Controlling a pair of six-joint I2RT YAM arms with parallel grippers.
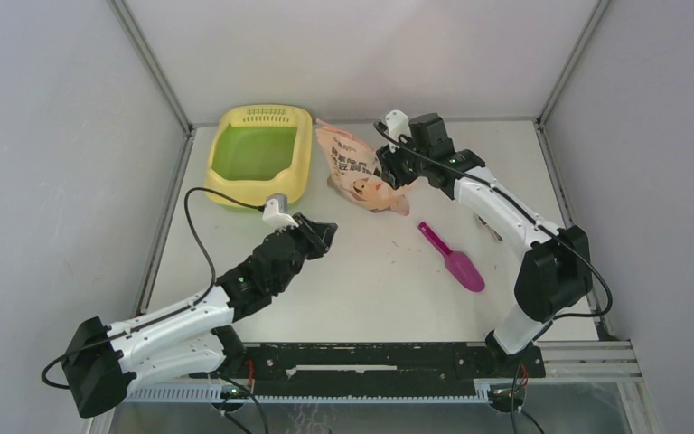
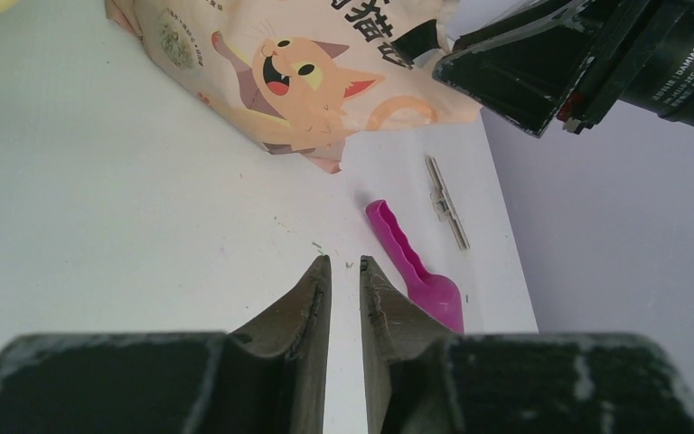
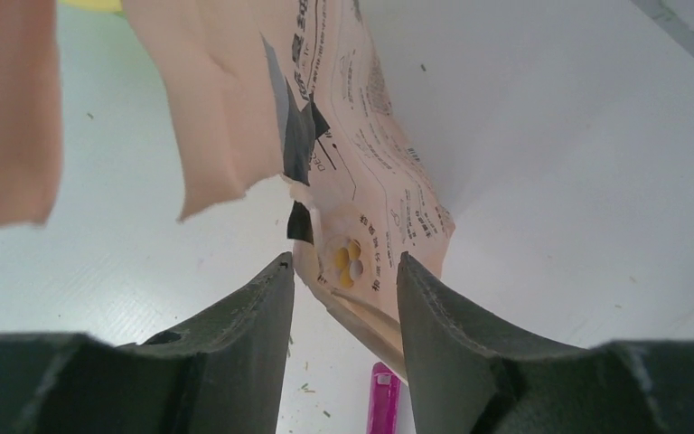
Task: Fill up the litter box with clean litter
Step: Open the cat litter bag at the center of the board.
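From above, the litter box (image 1: pixel 301 167) sits at the far left of the tabletop (image 1: pixel 370 298), its green floor in plain sight and its slotted grille at the far end. A peach bag (image 1: pixel 352 167) printed with a cartoon cat stands just beside its right wall. The right tool (image 1: pixel 387 176) is at the bag's right edge. A magenta scoop (image 1: pixel 456 262) lies well apart, nearer the arms, with its handle pointing toward the bag. The left tool (image 1: pixel 327 233) hovers in front of the litter box and carries nothing.

In the left wrist view, the left tool's 2 fingers (image 2: pixel 312 298) stand a narrow slit apart with only bare tabletop between them. Ahead lie the bag, the scoop, a thin grey strip (image 2: pixel 445 201) and a few dark specks (image 2: pixel 318 246).

In the right wrist view, the bag's lower edge lies between the right tool's 2 fingers (image 3: pixel 262 307), which stand close on either side. Whether they are pinching it cannot be told. A sliver of the scoop shows below.
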